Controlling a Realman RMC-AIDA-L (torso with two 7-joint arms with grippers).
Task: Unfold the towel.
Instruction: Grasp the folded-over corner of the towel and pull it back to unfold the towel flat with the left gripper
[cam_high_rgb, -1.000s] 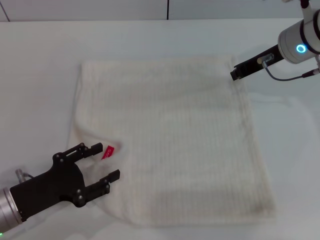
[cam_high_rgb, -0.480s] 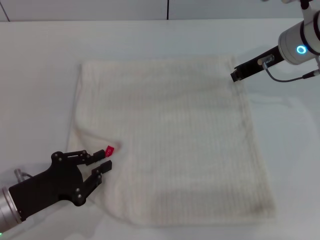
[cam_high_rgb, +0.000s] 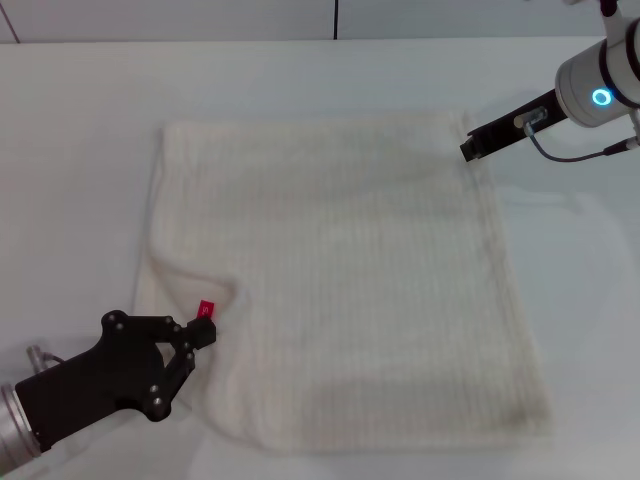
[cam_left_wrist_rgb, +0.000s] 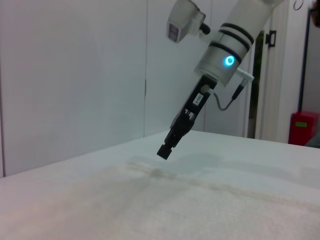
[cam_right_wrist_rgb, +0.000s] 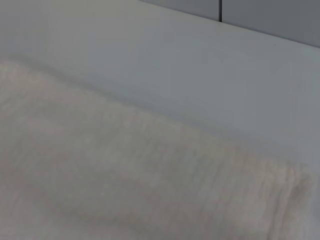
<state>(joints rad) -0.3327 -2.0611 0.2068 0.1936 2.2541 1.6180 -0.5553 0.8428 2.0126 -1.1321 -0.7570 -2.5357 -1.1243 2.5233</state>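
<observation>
The towel (cam_high_rgb: 340, 270) is a large cream-white waffle-weave cloth lying nearly flat on the white table. Its near-left edge is rumpled around a small red tag (cam_high_rgb: 205, 310). My left gripper (cam_high_rgb: 198, 336) is at that near-left edge, just beside the tag, with its fingers shut on the towel's edge. My right gripper (cam_high_rgb: 478, 147) is at the towel's far right corner, with its fingers together. In the left wrist view it (cam_left_wrist_rgb: 166, 149) hangs a little above the cloth (cam_left_wrist_rgb: 150, 210). The right wrist view shows only towel (cam_right_wrist_rgb: 125, 175), table and part of the wall.
The white table (cam_high_rgb: 80, 150) extends on all sides of the towel. A wall with a dark seam (cam_high_rgb: 335, 18) runs along the back. A red box (cam_left_wrist_rgb: 302, 127) stands far off beyond the table.
My left gripper's fingers were wide open beside the red tag and have closed on the towel's edge there. The right arm has not moved.
</observation>
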